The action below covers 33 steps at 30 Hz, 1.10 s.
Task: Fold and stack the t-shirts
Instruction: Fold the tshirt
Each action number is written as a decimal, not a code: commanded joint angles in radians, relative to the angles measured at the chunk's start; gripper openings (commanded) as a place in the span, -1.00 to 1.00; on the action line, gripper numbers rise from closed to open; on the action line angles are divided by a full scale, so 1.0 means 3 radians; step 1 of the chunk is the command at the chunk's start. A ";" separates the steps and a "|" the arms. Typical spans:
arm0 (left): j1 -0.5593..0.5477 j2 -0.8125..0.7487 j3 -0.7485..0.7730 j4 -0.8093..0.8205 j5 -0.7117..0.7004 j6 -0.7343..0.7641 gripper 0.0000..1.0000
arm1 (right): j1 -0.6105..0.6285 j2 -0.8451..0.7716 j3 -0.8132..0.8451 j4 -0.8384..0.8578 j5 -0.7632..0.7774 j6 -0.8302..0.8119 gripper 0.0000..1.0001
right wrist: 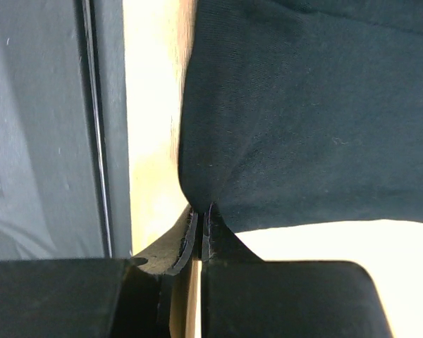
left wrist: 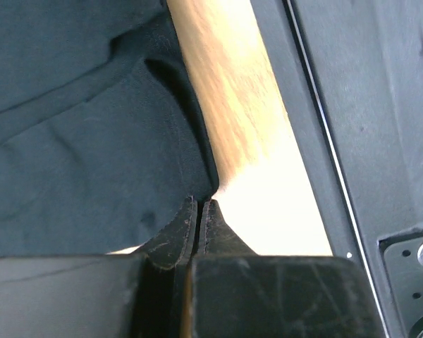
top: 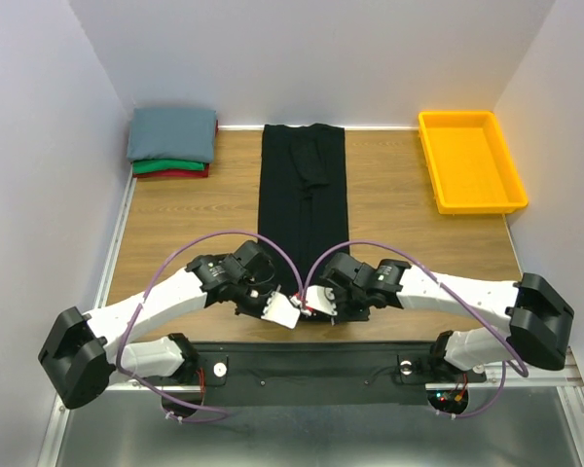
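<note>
A black t-shirt point(top: 304, 195), folded into a long narrow strip, lies down the middle of the wooden table. Both grippers sit at its near end. My left gripper point(top: 277, 292) is shut on the near left corner; in the left wrist view the closed gripper point(left wrist: 199, 201) pinches the edge of the dark cloth point(left wrist: 77, 141). My right gripper point(top: 323, 292) is shut on the near right corner, and in the right wrist view that gripper point(right wrist: 201, 208) nips the black cloth point(right wrist: 317, 120). At the back left a slate grey-blue tee point(top: 173, 133) tops a green tee point(top: 165, 165) and a red tee point(top: 190, 173).
A yellow plastic bin point(top: 470, 161) stands at the back right corner. Bare wooden table point(top: 195, 224) lies on both sides of the black strip. The black front rail point(top: 311, 365) runs just on the near side of the grippers. White walls close in the left, back and right.
</note>
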 commanded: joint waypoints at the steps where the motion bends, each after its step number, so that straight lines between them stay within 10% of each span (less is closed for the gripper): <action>1: -0.0014 -0.0221 0.0161 -0.0150 0.0115 -0.0272 -1.00 | 0.0005 -0.0180 0.0215 -0.0379 0.0024 -0.0281 -0.99; 15: 0.0103 -0.0186 0.0463 -0.0094 0.0309 -0.0650 -1.00 | -0.0184 -0.0288 0.0640 -0.0641 0.0064 -0.0312 -0.99; 33: 0.0778 0.0156 0.0529 0.0959 0.0007 0.0233 -1.00 | -0.1252 0.0121 0.0921 0.0203 0.0142 -0.1027 -0.99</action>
